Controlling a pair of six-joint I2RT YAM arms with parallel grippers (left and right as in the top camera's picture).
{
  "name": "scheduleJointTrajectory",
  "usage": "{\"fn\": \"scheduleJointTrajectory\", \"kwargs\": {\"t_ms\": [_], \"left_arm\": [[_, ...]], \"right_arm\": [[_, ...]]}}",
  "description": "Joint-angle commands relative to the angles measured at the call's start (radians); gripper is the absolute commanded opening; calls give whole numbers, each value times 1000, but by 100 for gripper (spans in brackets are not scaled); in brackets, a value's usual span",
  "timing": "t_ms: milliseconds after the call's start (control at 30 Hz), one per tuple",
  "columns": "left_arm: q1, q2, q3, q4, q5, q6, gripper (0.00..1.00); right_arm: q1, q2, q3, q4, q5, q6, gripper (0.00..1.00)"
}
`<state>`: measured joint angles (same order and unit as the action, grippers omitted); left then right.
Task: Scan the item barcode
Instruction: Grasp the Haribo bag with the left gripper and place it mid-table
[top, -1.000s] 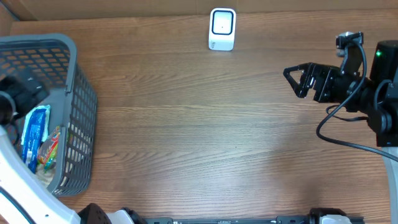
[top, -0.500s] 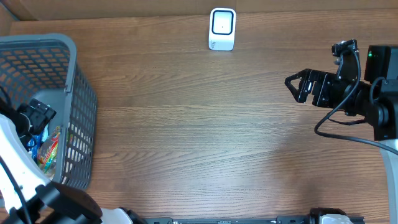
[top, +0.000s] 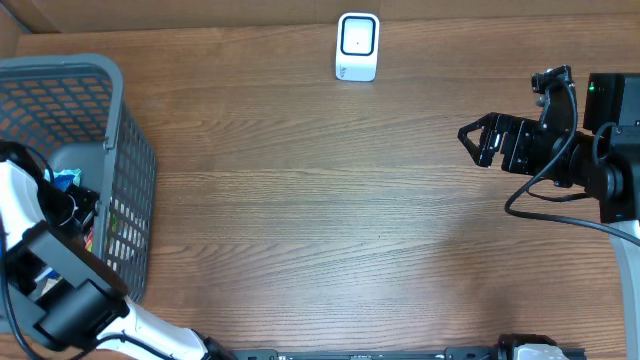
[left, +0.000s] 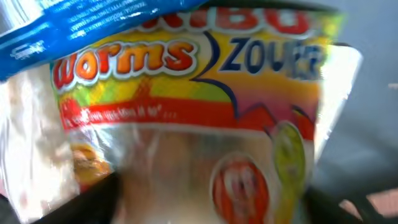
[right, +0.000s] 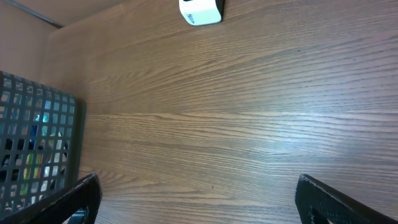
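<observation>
The item, a gummy worms bag (left: 186, 106) with a yellow, red and clear front, fills the left wrist view. No barcode shows on it. My left gripper (left: 211, 208) is down in the grey basket (top: 132, 170), its dark fingers (left: 93, 199) on either side of the bag's lower end; blur hides whether they press it. From overhead the left arm (top: 55, 215) covers most of the bag, and only a blue packet (top: 66, 180) and a bit of the bag's colourful edge peek out. The white scanner (top: 357, 46) stands at the table's far edge. My right gripper (top: 478, 137) hovers open and holds nothing at the right.
The basket (right: 37, 149) takes up the table's left end, with other packets inside. The scanner (right: 200, 11) shows at the top of the right wrist view. Bare wood lies between basket and right arm. Cables hang off the right arm (top: 560, 195).
My left arm has dropped deeper into the basket onto the candy bag, and its jaws have narrowed around it. The right arm has barely shifted.
</observation>
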<state>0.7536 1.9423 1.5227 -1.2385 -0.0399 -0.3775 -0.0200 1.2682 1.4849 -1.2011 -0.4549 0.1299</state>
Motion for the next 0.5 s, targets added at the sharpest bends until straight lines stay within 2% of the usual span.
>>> {"fn": "scheduleJointTrajectory", "kwargs": {"t_ms": [0,100,267,467], "left_arm": [[5,12,-6,10,7,5,32],[5,9,49,-24,15,8,4],[5,9,227,-144,89,79,4],[3,8,665,-401,190,180,4]], "right_arm": [[-7,-3,20,3,10,-8,100],[-7,-3,20,15,10,-8,100],[-7,-3,20,29,10,-7,100],[-7,-3,20,36,10,-7,100]]}}
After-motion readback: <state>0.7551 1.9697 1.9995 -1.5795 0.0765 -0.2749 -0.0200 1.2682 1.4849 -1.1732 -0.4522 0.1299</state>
